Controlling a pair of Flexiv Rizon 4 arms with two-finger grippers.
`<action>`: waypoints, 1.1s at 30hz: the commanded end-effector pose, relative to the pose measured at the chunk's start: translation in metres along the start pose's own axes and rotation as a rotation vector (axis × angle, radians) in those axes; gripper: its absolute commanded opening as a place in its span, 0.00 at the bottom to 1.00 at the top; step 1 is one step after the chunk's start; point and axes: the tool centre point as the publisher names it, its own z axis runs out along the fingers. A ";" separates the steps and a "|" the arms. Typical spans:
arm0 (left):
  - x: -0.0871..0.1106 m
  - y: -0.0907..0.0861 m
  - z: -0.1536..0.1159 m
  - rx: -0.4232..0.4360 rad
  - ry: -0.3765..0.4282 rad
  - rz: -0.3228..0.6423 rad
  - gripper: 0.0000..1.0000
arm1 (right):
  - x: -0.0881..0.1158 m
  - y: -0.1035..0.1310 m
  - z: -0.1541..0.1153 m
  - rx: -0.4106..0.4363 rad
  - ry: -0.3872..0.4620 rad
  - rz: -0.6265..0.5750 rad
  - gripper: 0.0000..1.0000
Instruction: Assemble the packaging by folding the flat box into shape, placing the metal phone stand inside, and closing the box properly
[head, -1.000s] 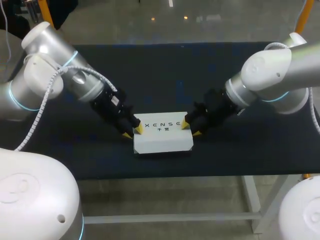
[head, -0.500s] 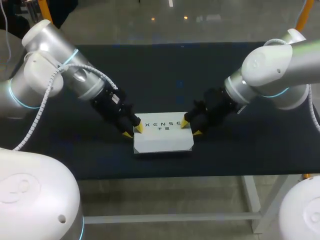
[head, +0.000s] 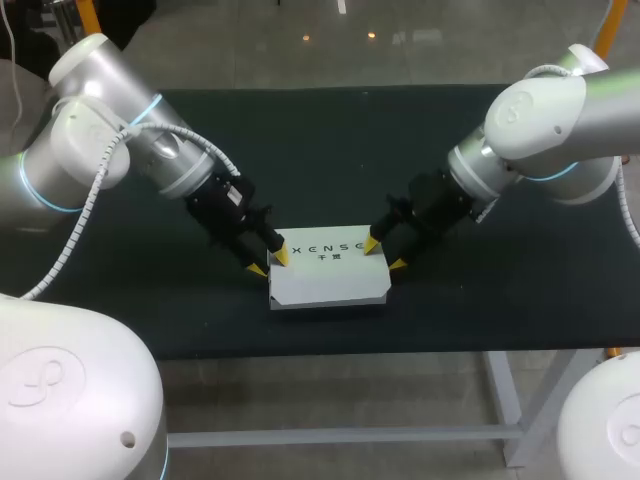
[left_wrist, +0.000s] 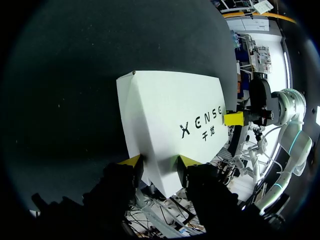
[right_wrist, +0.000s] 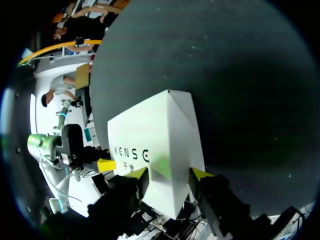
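The white box (head: 328, 270), closed and squared up, is seen lying on the black table (head: 330, 140) between the two arms. One short end is straddled by the left fingers (head: 281, 255), the other by the right fingers (head: 371, 245). Both pairs are closed on the box, yellow tips set against the card; a true pinch is shown. The carton is judged light, thin-walled and easily dented, with smooth faces apt to slip, so hold is best taken at the stiffer folded ends. The phone stand is not seen. The matte table extends well beyond both pairs of fingers.
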 end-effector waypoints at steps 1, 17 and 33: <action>0.005 -0.002 0.000 -0.013 -0.013 -0.011 0.47 | 0.005 0.005 -0.002 0.030 -0.015 0.020 0.56; 0.005 -0.006 -0.005 -0.048 -0.030 -0.060 0.48 | 0.007 0.010 -0.007 0.099 -0.054 0.081 0.50; 0.011 -0.010 -0.012 -0.095 -0.036 -0.108 0.47 | 0.011 0.009 -0.011 0.130 -0.066 0.107 0.50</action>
